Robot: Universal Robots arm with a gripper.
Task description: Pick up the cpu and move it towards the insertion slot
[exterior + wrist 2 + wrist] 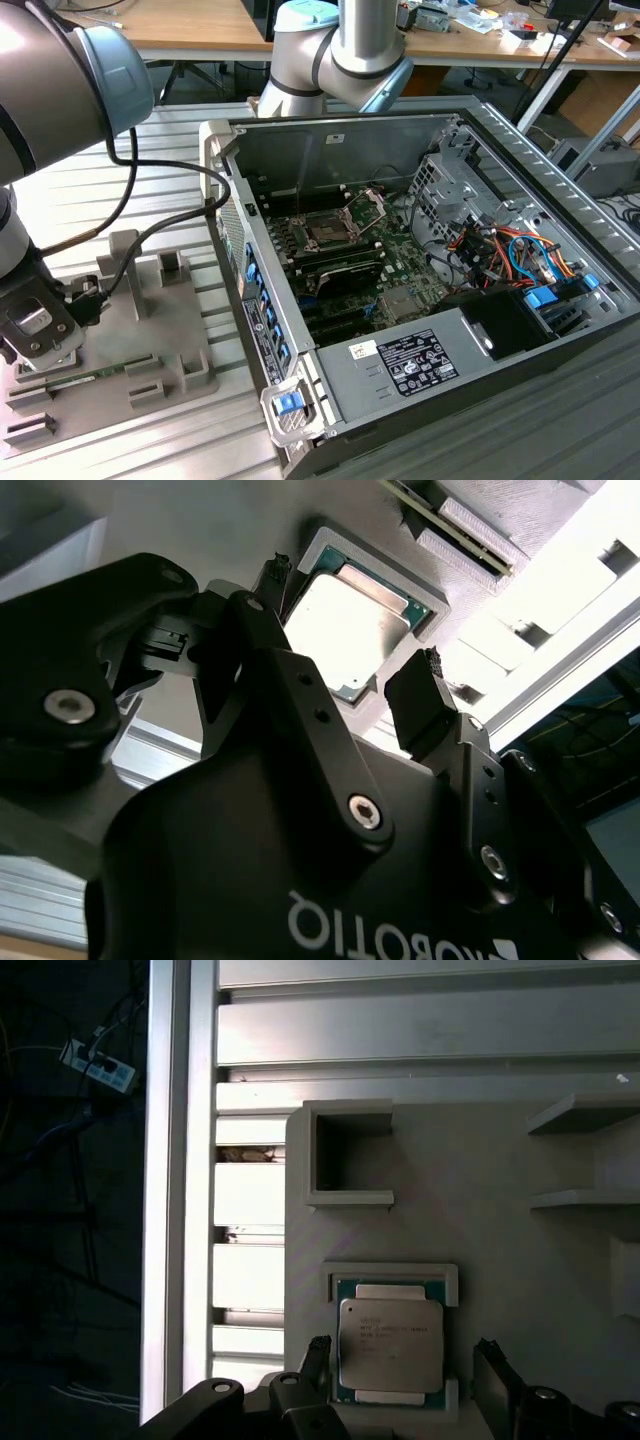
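Straddling the cpu [390,1345], the gripper [405,1372] hangs with jaws spread, one finger off each opposite edge, holding nothing. The cpu lies flat, metal lid up, in a framed recess of the grey fixture plate [500,1220], well apart from the insertion slot [325,230] inside the computer case [330,150]. Judge it light, stiff, thin, smooth-topped and fragile underneath: grip the side edges only. Outline is near square; the slightly longer side runs crosswise to the finger line.

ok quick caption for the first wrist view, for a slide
Open hand straddling the cpu, which lies flat in its recess on the grey holder
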